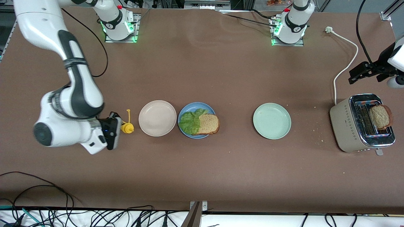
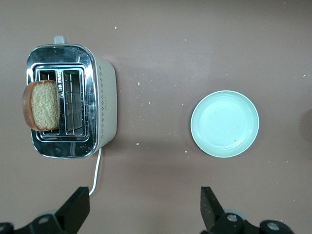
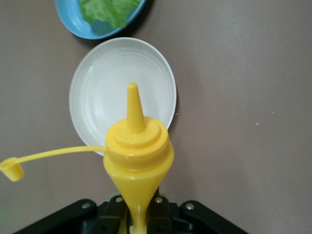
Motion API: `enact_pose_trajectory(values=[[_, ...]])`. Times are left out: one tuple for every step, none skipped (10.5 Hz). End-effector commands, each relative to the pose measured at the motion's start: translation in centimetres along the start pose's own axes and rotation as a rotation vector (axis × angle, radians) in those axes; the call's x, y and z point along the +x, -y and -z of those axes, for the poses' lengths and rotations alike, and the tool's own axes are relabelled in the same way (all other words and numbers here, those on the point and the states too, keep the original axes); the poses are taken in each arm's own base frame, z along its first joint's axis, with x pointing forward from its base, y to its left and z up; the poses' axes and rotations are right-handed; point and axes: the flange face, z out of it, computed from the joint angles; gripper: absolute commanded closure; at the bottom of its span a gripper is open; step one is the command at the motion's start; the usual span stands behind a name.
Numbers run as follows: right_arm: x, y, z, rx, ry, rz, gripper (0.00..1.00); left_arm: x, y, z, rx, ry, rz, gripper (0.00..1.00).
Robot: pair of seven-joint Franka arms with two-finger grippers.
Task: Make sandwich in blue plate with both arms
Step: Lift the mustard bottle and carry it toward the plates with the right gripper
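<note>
Yellow bottle in right claw beside beige plate

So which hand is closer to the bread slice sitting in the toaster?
Left. The left hand hangs open above the table near the toaster holding the bread slice. The right hand is at the right arm's end, shut on the yellow squeeze bottle.

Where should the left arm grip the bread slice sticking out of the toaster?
Grip the bread slice by its raised upper half, coming straight down from above the toaster. It stands on edge in a slot with both flat faces exposed, so the open left gripper fingers can likely close across its thin width.
</note>
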Motion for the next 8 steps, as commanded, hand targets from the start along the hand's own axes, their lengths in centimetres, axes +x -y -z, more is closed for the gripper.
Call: enact_pose_trajectory(values=[[6.2, 2.2, -0.5, -0.155, 0.191, -0.018, 0.87, -0.3, 0.0, 0.6, -0.008, 0.003, 0.003, 0.0], [8.3, 3.3, -1.0, -0.214, 0.267, 0.02, 0.86, -0.3, 0.0, 0.6, -0.008, 0.003, 0.003, 0.0], [10.4, 4.6, -1.6, -0.259, 0.338, 0.075, 0.86, -0.3, 0.0, 0.6, -0.008, 0.003, 0.003, 0.0], [12.7, 6.1, -2.4, -0.311, 0.417, 0.118, 0.87, -0.2, 0.0, 0.5, -0.008, 0.004, 0.001, 0.0], [14.7, 7.5, -3.1, -0.367, 0.482, 0.134, 0.87, -0.3, 0.0, 0.6, -0.008, 0.003, 0.003, 0.0], [15.7, 8.5, -3.9, -0.386, 0.523, 0.132, 0.86, -0.3, 0.0, 0.6, -0.008, 0.003, 0.003, 0.0], [16.1, 9.2, -4.9, -0.365, 0.558, 0.132, 0.86, -0.3, 0.0, 0.6, -0.008, 0.003, 0.003, 0.0], [16.5, 9.9, -5.8, -0.363, 0.605, 0.147, 0.86, -0.3, 0.0, 0.6, -0.008, 0.003, 0.001, 0.0]])
